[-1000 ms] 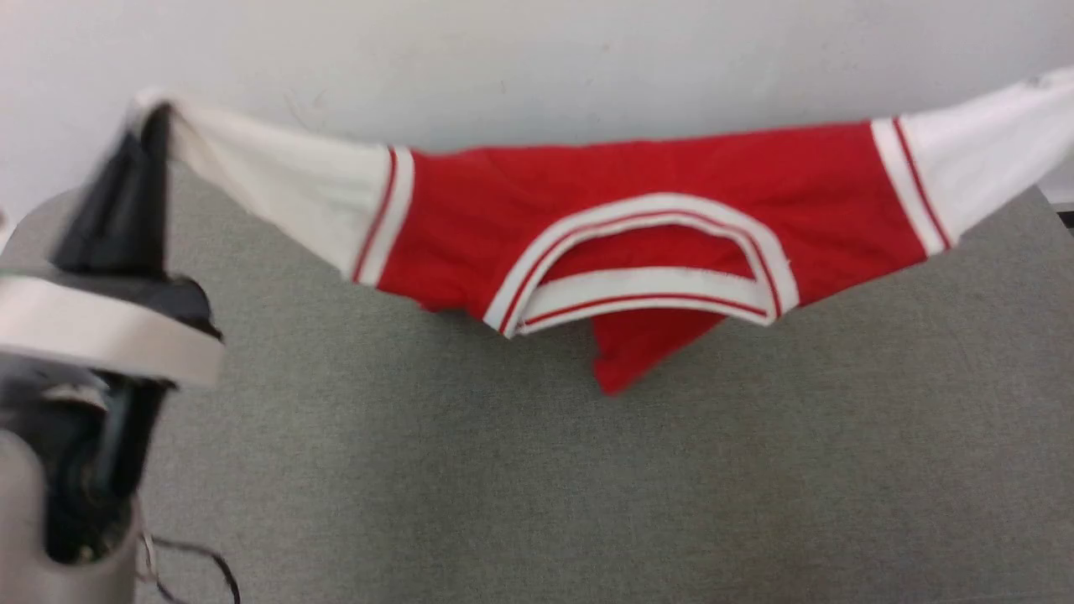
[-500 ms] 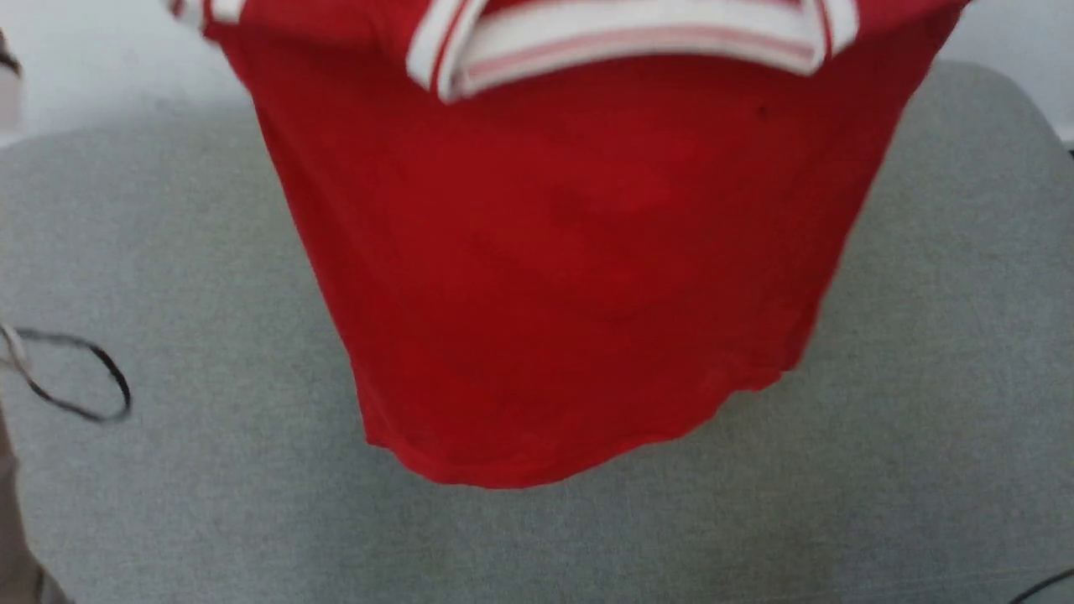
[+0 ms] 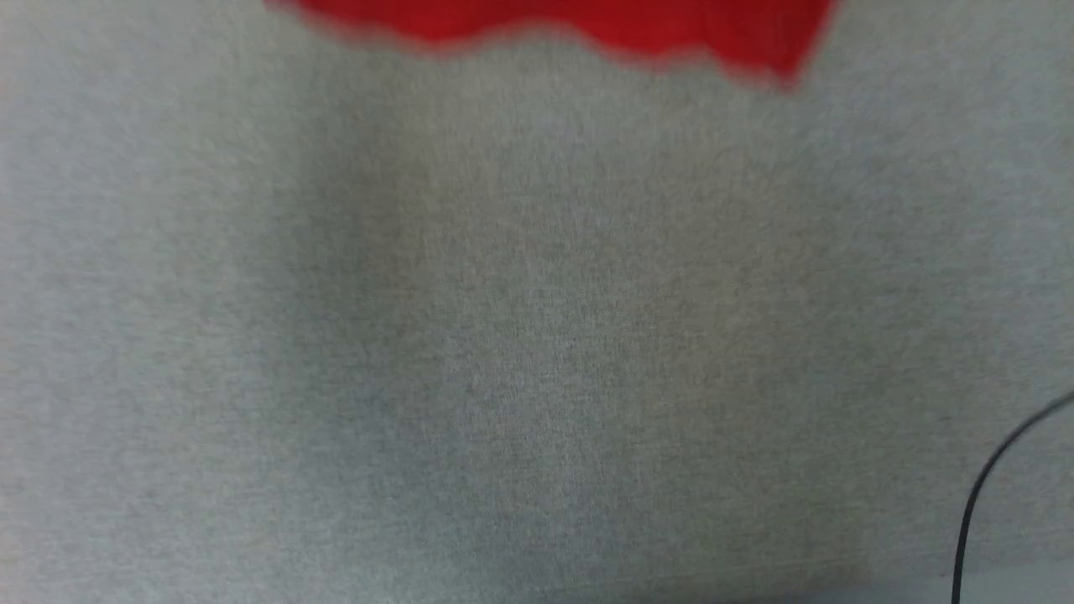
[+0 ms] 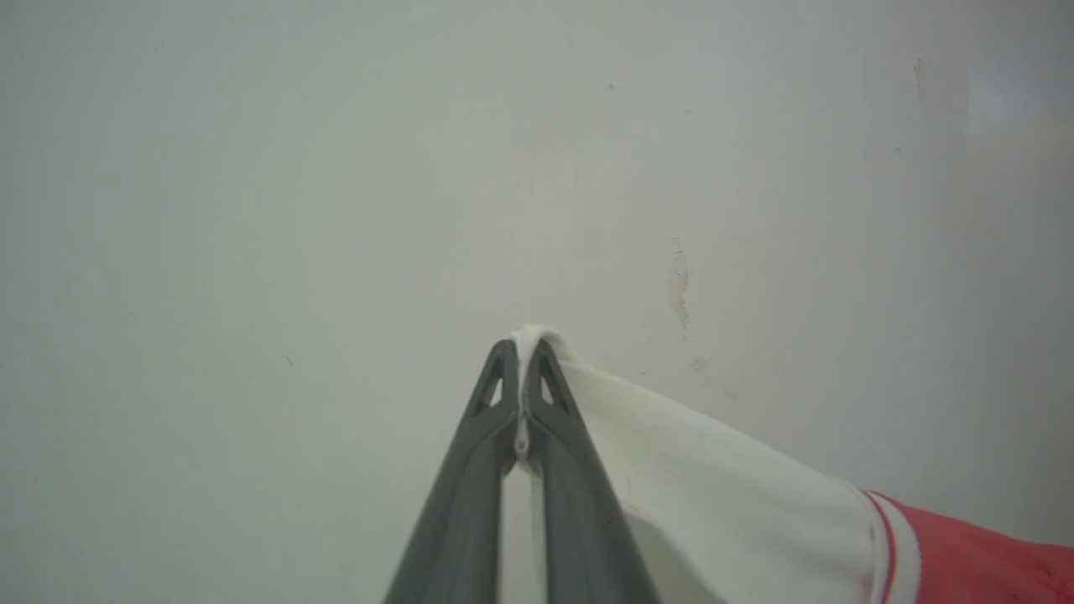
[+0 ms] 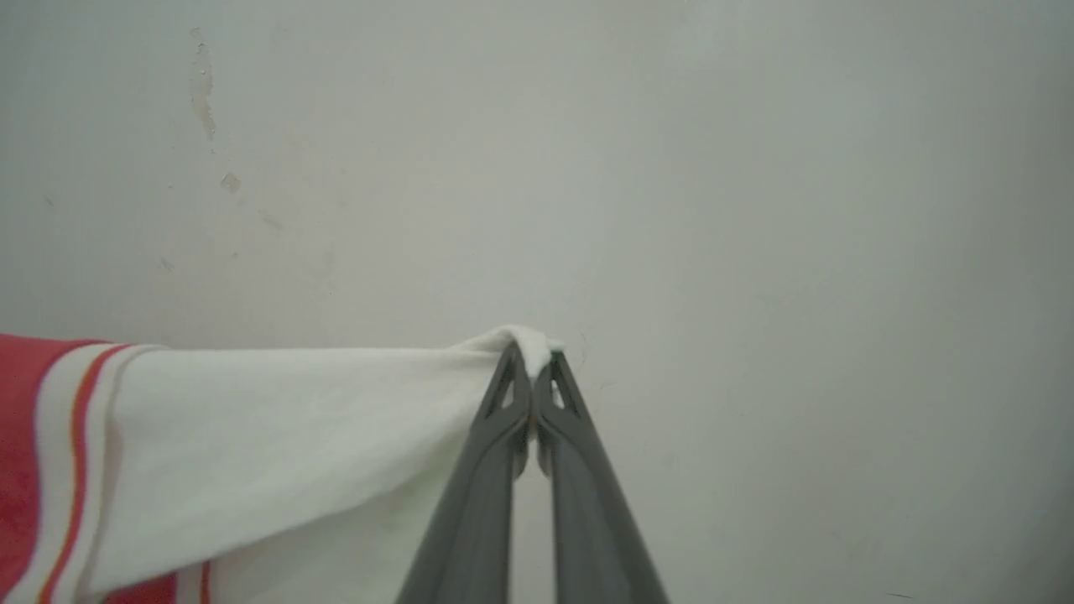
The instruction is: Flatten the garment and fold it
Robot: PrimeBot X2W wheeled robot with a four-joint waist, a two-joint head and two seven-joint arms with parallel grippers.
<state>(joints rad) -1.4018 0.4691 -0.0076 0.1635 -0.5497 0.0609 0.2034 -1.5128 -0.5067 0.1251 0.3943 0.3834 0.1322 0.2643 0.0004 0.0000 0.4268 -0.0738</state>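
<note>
Both arms are up and the garment hangs strung between them! The left end effector is clamped tight on the tip of one white sleeve. The fabric is pinched right between its dark fingers, and the red body trails off to the side. The right end effector bites just as tightly on the other white sleeve. Gripping the two sleeve tips, well apart, looks meant to let the shirt's own weight pull it open and smooth before it goes down. In the head view its red lower edge dangles, blurred, at the top, over the grey desk. Touching or clear of it, I cannot tell. A dark cable curls at the lower right.
</note>
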